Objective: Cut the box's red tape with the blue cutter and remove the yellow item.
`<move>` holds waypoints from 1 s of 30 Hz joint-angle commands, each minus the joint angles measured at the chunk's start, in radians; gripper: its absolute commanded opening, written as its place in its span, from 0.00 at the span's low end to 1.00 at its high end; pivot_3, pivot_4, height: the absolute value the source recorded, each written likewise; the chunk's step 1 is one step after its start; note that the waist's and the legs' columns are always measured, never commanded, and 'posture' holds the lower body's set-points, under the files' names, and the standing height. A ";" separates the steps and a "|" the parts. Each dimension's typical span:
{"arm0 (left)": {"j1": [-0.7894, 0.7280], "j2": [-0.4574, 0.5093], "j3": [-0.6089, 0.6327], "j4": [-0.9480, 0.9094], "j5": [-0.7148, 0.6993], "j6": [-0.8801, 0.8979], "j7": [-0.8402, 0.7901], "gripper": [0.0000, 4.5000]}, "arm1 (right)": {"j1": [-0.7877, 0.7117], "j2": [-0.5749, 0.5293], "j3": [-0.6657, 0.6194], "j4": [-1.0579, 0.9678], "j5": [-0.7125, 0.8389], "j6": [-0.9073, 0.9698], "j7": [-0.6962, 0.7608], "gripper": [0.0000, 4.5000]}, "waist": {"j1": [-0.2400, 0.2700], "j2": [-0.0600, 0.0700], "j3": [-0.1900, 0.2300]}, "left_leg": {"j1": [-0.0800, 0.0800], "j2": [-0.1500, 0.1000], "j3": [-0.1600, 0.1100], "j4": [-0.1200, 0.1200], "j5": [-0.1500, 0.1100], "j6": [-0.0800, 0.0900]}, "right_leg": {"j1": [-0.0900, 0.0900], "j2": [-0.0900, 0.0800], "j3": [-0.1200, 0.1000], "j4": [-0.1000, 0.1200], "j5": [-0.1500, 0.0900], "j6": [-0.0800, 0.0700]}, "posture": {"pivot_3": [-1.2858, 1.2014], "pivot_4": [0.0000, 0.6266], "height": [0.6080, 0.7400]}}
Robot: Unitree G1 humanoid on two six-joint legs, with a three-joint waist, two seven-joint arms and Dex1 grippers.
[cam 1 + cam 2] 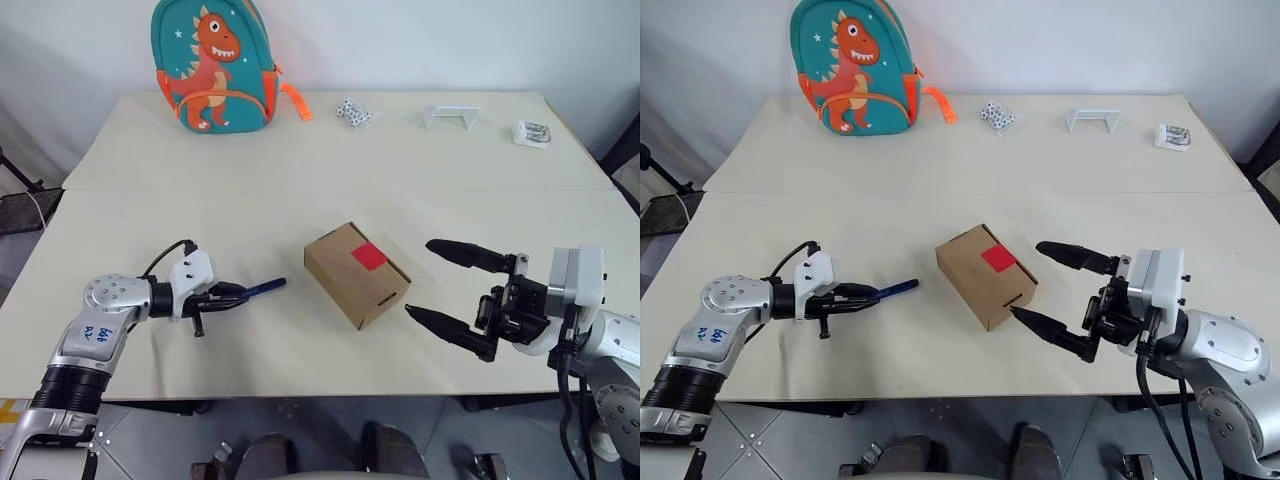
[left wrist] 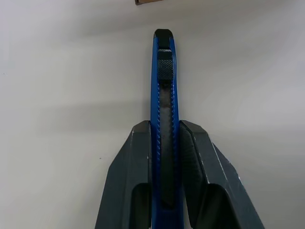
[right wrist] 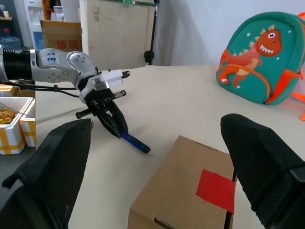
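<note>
1. Left wrist view: left claw point(image 2: 164, 162) pinches the blue cutter point(image 2: 164, 95), tip toward the box point(image 1: 356, 273) at twelve o'clock, no blade showing.
2. Right claw point(image 1: 455, 290) gapes wide beside the box; red tape point(image 1: 369, 255) uncut.

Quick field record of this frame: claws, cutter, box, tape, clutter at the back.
left claw: shut on the blue cutter, fingers pressed to both its sides
blue cutter: lying low over the table, dark tip toward the box, apart from it
right claw: open, empty, at the box's right side, not touching
box: closed, set at an angle near table centre
red tape: uncut, on the box's top face
back of table: dinosaur backpack, small dice, white bracket, small white packet
</note>
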 commanded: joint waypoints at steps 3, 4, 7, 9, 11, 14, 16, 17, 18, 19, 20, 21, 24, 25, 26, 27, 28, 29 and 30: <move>0.076 0.080 0.025 -0.102 -0.062 -0.084 -0.168 0.10 | 0.018 -0.037 -0.068 -0.040 0.043 0.008 0.019 1.00 | -0.007 0.000 0.000 | -0.001 0.000 0.000 0.000 0.000 0.000 | -0.002 0.000 0.000 0.000 0.000 0.000 | 0.52 0.24 1.00; 0.094 0.101 0.027 -0.154 -0.080 -0.074 -0.195 0.10 | 0.037 -0.046 -0.092 -0.044 0.058 0.012 0.026 1.00 | -0.009 0.000 0.000 | -0.001 0.001 0.000 -0.001 0.000 0.000 | -0.002 0.000 0.000 0.000 0.000 0.000 | 0.52 0.24 1.00; 0.114 0.154 -0.016 -0.283 -0.053 -0.002 -0.219 0.10 | 0.119 -0.071 -0.176 -0.071 0.113 0.038 0.047 1.00 | 0.000 -0.001 0.001 | -0.003 0.001 0.000 -0.001 -0.002 -0.001 | -0.004 0.000 -0.002 -0.001 0.000 0.000 | 0.52 0.24 1.00; 0.077 0.100 -0.081 -0.397 -0.050 0.149 -0.150 0.10 | 0.202 -0.098 -0.230 -0.081 0.094 0.036 0.103 1.00 | 0.010 -0.001 0.001 | -0.005 0.000 -0.001 -0.001 -0.002 0.000 | -0.003 0.000 -0.003 -0.002 0.000 0.000 | 0.52 0.24 1.00; 0.027 0.009 -0.161 -0.495 -0.049 0.298 -0.069 0.10 | 0.265 -0.106 -0.275 -0.068 0.069 0.030 0.135 1.00 | 0.028 -0.001 0.001 | -0.005 -0.001 -0.002 0.000 -0.002 0.001 | -0.001 0.000 -0.002 -0.004 0.000 0.000 | 0.52 0.24 1.00; -0.008 -0.093 -0.286 -0.575 -0.006 0.420 -0.007 0.10 | 0.341 -0.095 -0.311 -0.056 0.035 0.017 0.158 1.00 | 0.030 -0.005 0.000 | -0.006 -0.003 -0.002 0.004 -0.002 0.004 | 0.002 0.000 0.001 -0.006 0.001 0.003 | 0.52 0.24 1.00; -0.013 -0.129 -0.328 -0.605 -0.006 0.480 0.019 0.10 | 0.372 -0.085 -0.326 -0.062 0.026 0.017 0.160 1.00 | 0.019 -0.006 0.000 | -0.006 -0.003 -0.001 0.004 -0.002 0.004 | 0.001 0.000 0.002 -0.005 0.002 0.003 | 0.52 0.24 1.00; -0.015 -0.139 -0.361 -0.613 0.004 0.506 0.026 0.10 | 0.388 -0.078 -0.333 -0.063 0.022 0.016 0.157 1.00 | 0.012 -0.006 0.000 | -0.005 -0.002 -0.001 0.003 -0.002 0.004 | 0.001 0.001 0.002 -0.005 0.002 0.003 | 0.52 0.24 1.00; -0.016 -0.141 -0.384 -0.625 0.009 0.527 0.031 0.10 | 0.403 -0.073 -0.342 -0.069 0.022 0.017 0.153 1.00 | 0.006 -0.006 0.000 | -0.004 -0.002 -0.002 0.002 -0.002 0.003 | 0.001 0.001 0.002 -0.005 0.001 0.002 | 0.52 0.24 1.00; -0.019 -0.143 -0.410 -0.631 0.019 0.543 0.035 0.10 | 0.420 -0.071 -0.350 -0.071 0.015 0.014 0.159 1.00 | 0.005 -0.006 0.000 | -0.004 -0.001 -0.002 0.002 -0.002 0.003 | 0.001 0.001 0.002 -0.004 0.001 0.002 | 0.52 0.24 1.00; -0.026 -0.156 -0.437 -0.627 0.042 0.552 0.057 0.10 | 0.443 -0.067 -0.366 -0.075 0.015 0.017 0.160 1.00 | 0.005 -0.006 0.000 | -0.003 -0.001 -0.002 0.001 -0.002 0.003 | 0.001 0.001 0.002 -0.004 0.001 0.002 | 0.52 0.24 1.00; -0.030 -0.164 -0.452 -0.632 0.054 0.562 0.074 0.10 | 0.464 -0.063 -0.382 -0.082 0.019 0.021 0.161 1.00 | 0.006 -0.006 0.000 | -0.002 -0.001 -0.002 0.001 -0.002 0.003 | 0.001 0.001 0.003 -0.004 0.001 0.002 | 0.52 0.24 1.00; -0.078 -0.233 -0.507 -0.605 0.093 0.615 0.133 0.10 | 0.549 -0.049 -0.421 -0.094 -0.008 0.013 0.180 1.00 | 0.017 -0.006 0.000 | -0.002 -0.002 -0.004 0.003 -0.002 0.003 | 0.003 0.001 0.004 -0.005 0.001 0.002 | 0.52 0.24 1.00; -0.096 -0.257 -0.525 -0.593 0.104 0.633 0.149 0.10 | 0.583 -0.047 -0.435 -0.099 -0.024 0.007 0.196 1.00 | 0.026 -0.005 0.000 | -0.003 -0.002 -0.004 0.004 -0.002 0.004 | 0.003 0.001 0.004 -0.006 0.001 0.002 | 0.52 0.24 1.00; -0.112 -0.281 -0.541 -0.573 0.119 0.646 0.168 0.10 | 0.610 -0.048 -0.447 -0.099 -0.048 0.009 0.195 1.00 | 0.032 -0.006 0.000 | -0.002 -0.003 -0.005 0.004 -0.002 0.005 | 0.004 0.001 0.005 -0.007 0.001 0.002 | 0.52 0.24 1.00; -0.123 -0.296 -0.552 -0.558 0.130 0.655 0.180 0.10 | 0.626 -0.049 -0.455 -0.097 -0.064 0.010 0.192 1.00 | 0.034 -0.006 0.000 | -0.002 -0.003 -0.005 0.004 -0.002 0.005 | 0.004 0.001 0.005 -0.007 0.001 0.002 | 0.52 0.24 1.00; -0.132 -0.300 -0.563 -0.543 0.142 0.656 0.184 0.10 | 0.637 -0.053 -0.459 -0.098 -0.063 0.012 0.200 1.00 | 0.034 -0.006 0.000 | -0.003 -0.003 -0.006 0.005 -0.003 0.005 | 0.004 0.001 0.006 -0.007 0.001 0.002 | 0.52 0.24 1.00; -0.138 -0.305 -0.567 -0.534 0.147 0.662 0.188 0.10 | 0.647 -0.057 -0.459 -0.097 -0.069 0.015 0.204 1.00 | 0.033 -0.006 0.000 | -0.002 -0.003 -0.006 0.005 -0.003 0.006 | 0.004 0.001 0.006 -0.007 0.001 0.002 | 0.52 0.24 1.00; -0.144 -0.310 -0.567 -0.531 0.147 0.675 0.193 0.10 | 0.654 -0.059 -0.458 -0.097 -0.075 0.012 0.212 1.00 | 0.032 -0.006 -0.001 | -0.002 -0.003 -0.006 0.005 -0.003 0.006 | 0.003 0.001 0.007 -0.007 0.001 0.002 | 0.52 0.24 1.00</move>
